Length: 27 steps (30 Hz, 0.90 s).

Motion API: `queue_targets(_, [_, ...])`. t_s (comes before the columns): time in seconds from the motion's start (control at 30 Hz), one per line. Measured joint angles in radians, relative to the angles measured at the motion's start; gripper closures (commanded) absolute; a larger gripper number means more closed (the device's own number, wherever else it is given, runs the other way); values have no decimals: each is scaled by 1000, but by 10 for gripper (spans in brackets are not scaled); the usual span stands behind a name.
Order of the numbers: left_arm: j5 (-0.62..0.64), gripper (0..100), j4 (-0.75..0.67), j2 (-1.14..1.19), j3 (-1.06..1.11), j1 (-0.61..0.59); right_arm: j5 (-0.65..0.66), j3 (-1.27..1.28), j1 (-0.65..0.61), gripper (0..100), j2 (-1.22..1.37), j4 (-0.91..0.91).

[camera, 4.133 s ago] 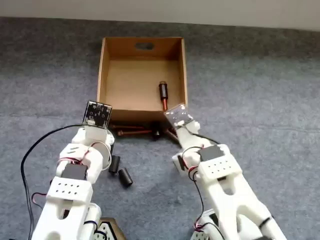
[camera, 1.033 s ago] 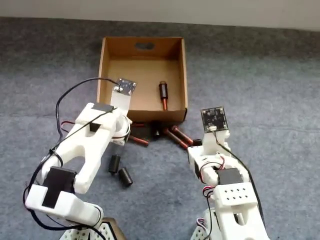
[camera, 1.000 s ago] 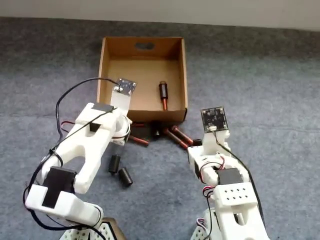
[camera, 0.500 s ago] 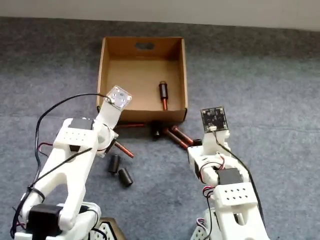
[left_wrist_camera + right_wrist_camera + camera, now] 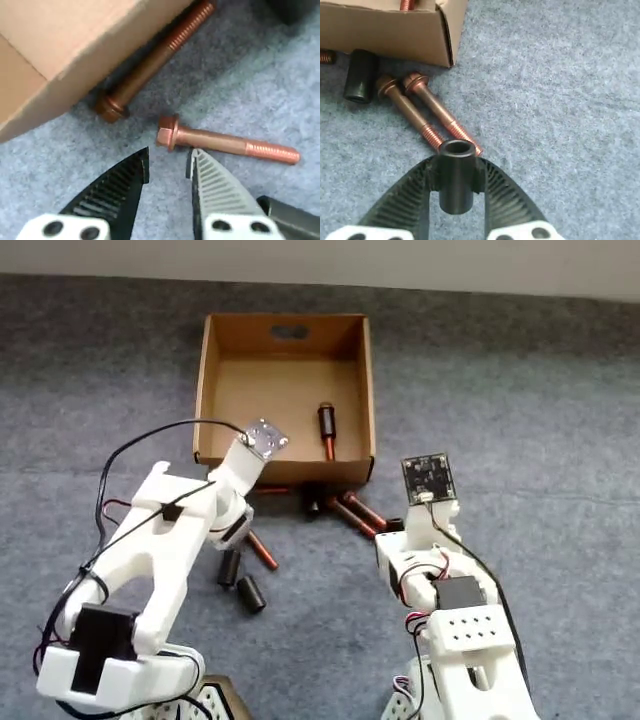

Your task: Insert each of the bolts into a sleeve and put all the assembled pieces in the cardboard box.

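Left end effector is released, jaws apart with nothing between them, sitting just beside the head of a loose bolt. That bolt lies flat on the table, near of the cardboard box, toward its left corner. Right end effector is clenched on a black sleeve, open end pointing out past the fingertips. It sits near-right of the box, close to the threaded ends of a pair of bolts. Handling, as a guess: the bolts look like stiff metal, smooth and round, so likely to roll or slip. Best to pinch across the plain shank close to the head, leaving the threaded end free to enter a sleeve. The sleeves look rigid, light and smooth-walled, so grip across the outer wall mid-length and keep the bore clear. Loose bolts, four: the loose bolt, a second bolt touching the box's near wall, and the pair. Loose sleeves, four: the held one, a box-front sleeve, a left sleeve and a nearest sleeve. One assembled piece lies in the box.
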Motion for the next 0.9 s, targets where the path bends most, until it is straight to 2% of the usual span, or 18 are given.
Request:
queue_targets(0.1, [91,849,34,-63,-5,0,0,0,0,993,0,0])
queue_targets(0.23, [298,821,60,-132,-32,0,0,0,0,993,0,0])
queue_targets(0.37, [525,804,103,-127,-38,46,0,0,0,993,0,0])
queue_targets(0.47, [640,820,169,-75,-69,97,0,0,0,993,0,0])
queue_targets(0.7, [802,825,252,37,-175,132,0,0,0,993,0,0])
queue_targets(0.9, [845,825,252,124,-221,132,0,0,0,993,0,0])
